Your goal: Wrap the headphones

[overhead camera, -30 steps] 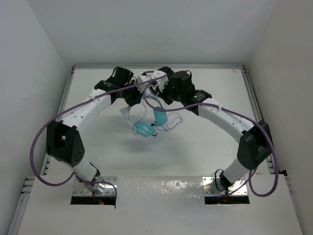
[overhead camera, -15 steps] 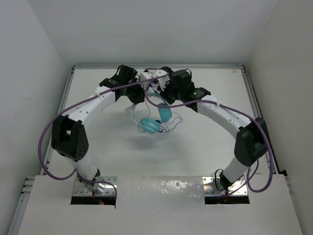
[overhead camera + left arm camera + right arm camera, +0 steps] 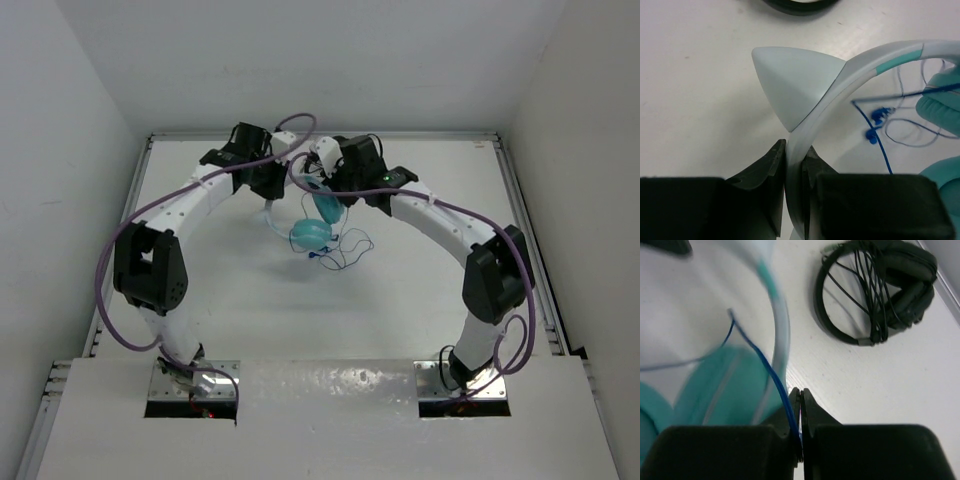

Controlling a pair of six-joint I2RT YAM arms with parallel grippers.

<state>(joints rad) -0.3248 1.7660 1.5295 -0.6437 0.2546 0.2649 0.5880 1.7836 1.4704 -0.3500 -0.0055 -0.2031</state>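
The turquoise headphones (image 3: pixel 311 233) hang between both grippers at the far middle of the table. My left gripper (image 3: pixel 795 152) is shut on the pale headband (image 3: pixel 840 82), just below its pale triangular ear (image 3: pixel 790 80). In the top view the left gripper (image 3: pixel 271 197) sits left of the cups. My right gripper (image 3: pixel 800 407) is shut on the thin blue cable (image 3: pixel 760 360), next to a teal cup (image 3: pixel 725 385) and the headband (image 3: pixel 782 325). In the top view the right gripper (image 3: pixel 324 187) is above the cups. Loose cable (image 3: pixel 347 250) loops on the table.
Black headphones (image 3: pixel 880 290) with black cable wound round them lie on the table beyond the right gripper; their rim shows at the top of the left wrist view (image 3: pixel 800 5). The back wall (image 3: pixel 320 134) is close behind both grippers.
Both grippers have moved toward the back wall and carried the headphones with them. The cups now hang farther back and closer under the grippers.
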